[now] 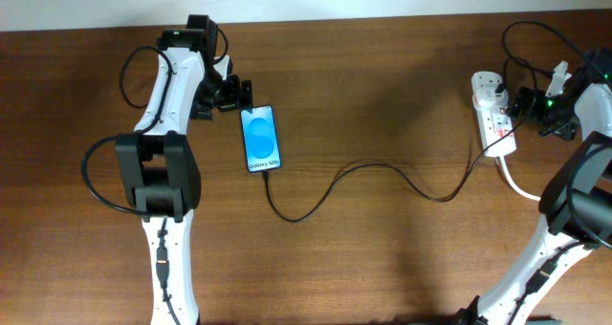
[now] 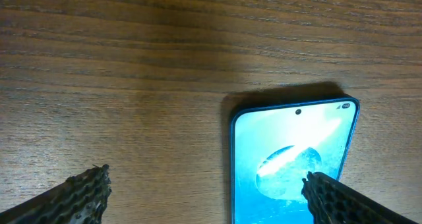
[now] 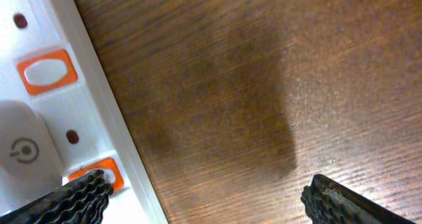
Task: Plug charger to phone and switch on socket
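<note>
My left gripper (image 1: pixel 234 94) stands spread wide and empty above the dark brown wooden table (image 1: pixel 382 76), just beside the top end of the small black-framed smartphone with the bright blue screen (image 1: pixel 260 139). The phone lies flat, face up. In my left wrist view one ribbed black finger (image 2: pixel 330 197) overlaps the right edge of its screen.

The long thin black charger cable (image 1: pixel 382 169) meets the phone's bottom end, loops across the table and runs to the white elongated power strip (image 1: pixel 492 110) on my right. Whether its tip is fully seated in the phone I cannot tell.

My right gripper (image 1: pixel 531 107) is also spread wide, grasping nothing, just beside the strip. One finger hangs over the strip's edge next to an orange switch (image 3: pixel 46 71). A white adapter (image 1: pixel 488 86) sits in the strip, and a thick white cord (image 1: pixel 516 184) leads from it.
</note>
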Controlling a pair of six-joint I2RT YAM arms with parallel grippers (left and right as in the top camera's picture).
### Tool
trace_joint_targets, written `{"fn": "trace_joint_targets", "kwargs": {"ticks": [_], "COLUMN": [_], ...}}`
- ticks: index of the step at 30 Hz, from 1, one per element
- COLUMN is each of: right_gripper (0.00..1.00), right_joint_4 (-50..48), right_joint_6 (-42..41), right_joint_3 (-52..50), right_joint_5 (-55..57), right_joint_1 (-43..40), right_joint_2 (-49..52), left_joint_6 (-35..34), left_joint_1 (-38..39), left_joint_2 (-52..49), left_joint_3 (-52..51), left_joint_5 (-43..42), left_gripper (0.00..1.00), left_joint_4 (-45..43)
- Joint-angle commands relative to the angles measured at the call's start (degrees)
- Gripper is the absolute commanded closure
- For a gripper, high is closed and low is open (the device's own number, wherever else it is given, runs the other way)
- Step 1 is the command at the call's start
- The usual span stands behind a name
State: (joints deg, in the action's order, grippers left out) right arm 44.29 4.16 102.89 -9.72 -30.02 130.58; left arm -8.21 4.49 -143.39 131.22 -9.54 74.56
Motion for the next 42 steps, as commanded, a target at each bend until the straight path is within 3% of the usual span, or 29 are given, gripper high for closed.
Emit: {"fn": "trace_joint_targets", "kwargs": {"ticks": [1,42], "right_gripper": [0.01,0.01], "right_joint_4": [-0.9,0.9], "right_joint_6": [-1.7,-1.4], "right_joint_3": [-1.1,-1.4], "right_joint_5": [-0.3,-3.1], "right_joint_1": [0.5,2.3], "right_joint_2": [1.1,1.1], "left_joint_6": [-0.1,-0.1], "left_joint_1": [0.1,0.1], "left_joint_2": [-0.9,-0.9], "left_joint_3": [0.9,0.9], "left_joint_5": [0.6,0.6], "left_gripper": [0.01,0.01], "left_joint_4": [0.1,0.1]}}
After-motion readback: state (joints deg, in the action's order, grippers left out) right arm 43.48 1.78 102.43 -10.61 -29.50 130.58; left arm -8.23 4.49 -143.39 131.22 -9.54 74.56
